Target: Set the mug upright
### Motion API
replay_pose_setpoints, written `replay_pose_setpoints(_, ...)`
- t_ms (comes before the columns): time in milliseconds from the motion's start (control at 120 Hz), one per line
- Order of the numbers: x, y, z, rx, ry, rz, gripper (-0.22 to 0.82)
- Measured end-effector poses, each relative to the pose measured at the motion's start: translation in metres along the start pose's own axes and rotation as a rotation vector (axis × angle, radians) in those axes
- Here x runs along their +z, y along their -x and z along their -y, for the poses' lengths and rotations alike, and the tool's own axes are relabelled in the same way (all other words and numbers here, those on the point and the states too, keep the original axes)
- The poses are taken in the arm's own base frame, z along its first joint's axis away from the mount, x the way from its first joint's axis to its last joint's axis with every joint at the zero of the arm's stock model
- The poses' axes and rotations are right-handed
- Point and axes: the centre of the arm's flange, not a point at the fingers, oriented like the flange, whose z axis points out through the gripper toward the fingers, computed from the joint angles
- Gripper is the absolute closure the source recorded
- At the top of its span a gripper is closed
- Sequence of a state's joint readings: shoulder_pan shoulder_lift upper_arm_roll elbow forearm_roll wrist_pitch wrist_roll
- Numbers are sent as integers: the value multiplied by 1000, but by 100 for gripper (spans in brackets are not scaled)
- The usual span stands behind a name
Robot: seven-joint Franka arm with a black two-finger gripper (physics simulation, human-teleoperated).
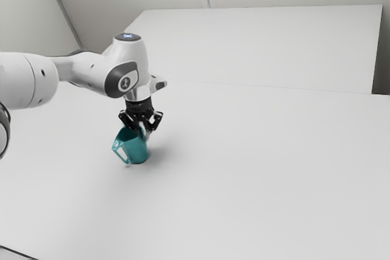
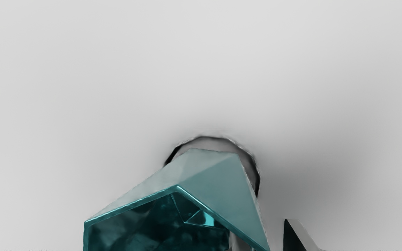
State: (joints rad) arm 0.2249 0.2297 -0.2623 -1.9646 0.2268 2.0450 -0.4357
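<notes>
Exterior view has the black gripper [image 1: 144,133] pointing down at the end of the white arm [image 1: 79,76], right at the mouth of the teal mug [image 1: 138,150]; the mug is on the pale table [image 1: 244,181], near upright but leaning toward the exterior view's left, its handle [image 1: 117,152] turned that way too; the lower corner of the handle reaches about as low as the base, and I can't tell whether the base sits flat; a soft shadow lies just beside the mug, on the exterior view's right; a plain white panel [image 1: 262,47] stands beyond the table. Wrist view looks partly into the mug's angular, dark teal mouth, with its faceted outer wall [image 2: 218,184] running away toward the table; the jaws are spread, one finger [image 2: 291,240] outside the mug with a narrow gap between it and the part of the wall that shows; a grey piece shows just inside the rim, probably the other finger; past the mug's far end curves a grey, dark-edged shape [image 2: 215,142], and I can't tell what it is.
</notes>
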Motion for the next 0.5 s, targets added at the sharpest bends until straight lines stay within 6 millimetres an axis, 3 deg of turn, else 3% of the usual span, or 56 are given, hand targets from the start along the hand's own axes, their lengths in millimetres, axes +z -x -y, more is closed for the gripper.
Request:
replay_pose_setpoints(100, -4, 1, 0, -18, 3, -5, 38)
replay_pose_setpoints(167, -18, 3, 3, -33, 8, -27, 28)
replay_pose_setpoints(308, -75, 8, 11, -80, 46, -71, 14)
replay_pose_setpoints(500, -151, 12, 24, -90, 90, -76, 6)
